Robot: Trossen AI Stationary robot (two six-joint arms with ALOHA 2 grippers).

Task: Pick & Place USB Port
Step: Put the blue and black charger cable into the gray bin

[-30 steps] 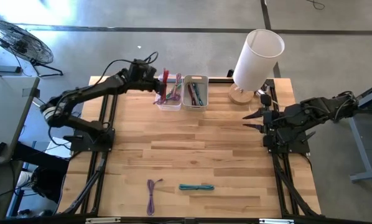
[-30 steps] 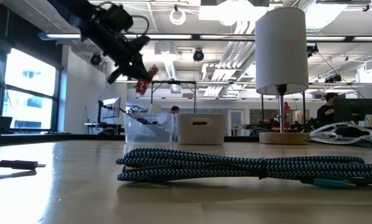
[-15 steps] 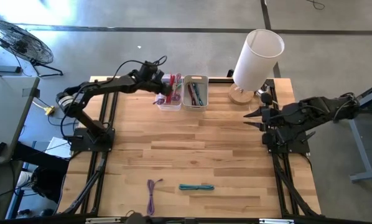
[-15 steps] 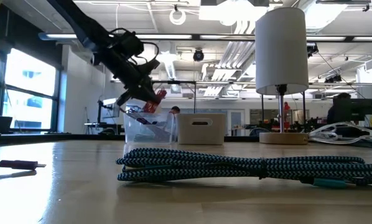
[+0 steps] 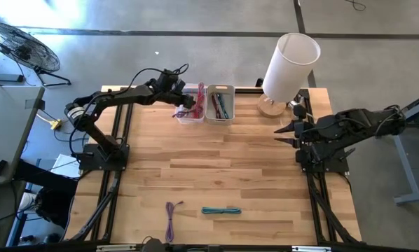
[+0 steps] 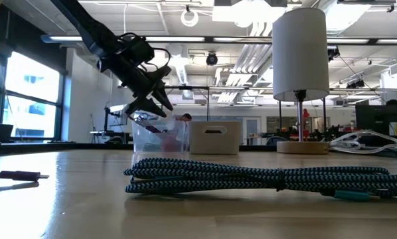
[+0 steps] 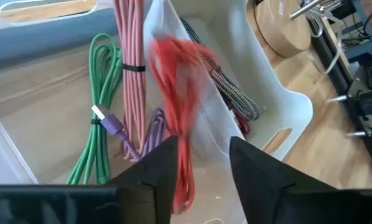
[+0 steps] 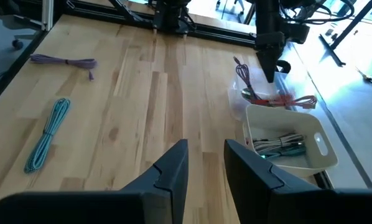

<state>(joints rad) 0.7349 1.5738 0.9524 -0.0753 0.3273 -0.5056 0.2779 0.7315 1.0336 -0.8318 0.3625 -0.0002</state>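
My left gripper (image 5: 188, 100) hangs open just over the clear bin (image 5: 190, 106) at the table's far edge. A red cable (image 7: 176, 99) shows blurred beyond the open fingers (image 7: 158, 168), down inside that bin, beside pink, green and purple cables. In the low view the spread fingertips (image 6: 160, 99) stand above the bin's rim (image 6: 157, 121). My right gripper (image 5: 283, 133) waits open and high at the right side, nothing between its fingers (image 8: 173, 165).
A white bin (image 5: 220, 103) with cables stands right of the clear one. A white lamp (image 5: 290, 66) is at the far right. A teal cable (image 5: 221, 210) and a purple cable (image 5: 172, 217) lie near the front edge, with bare wood between them and the bins.
My left gripper has come down toward the clear bin and a little toward the table's right, then opened and let go of the red cable. The cable, earlier dangling from the fingertips above the bin, has dropped into the bin.
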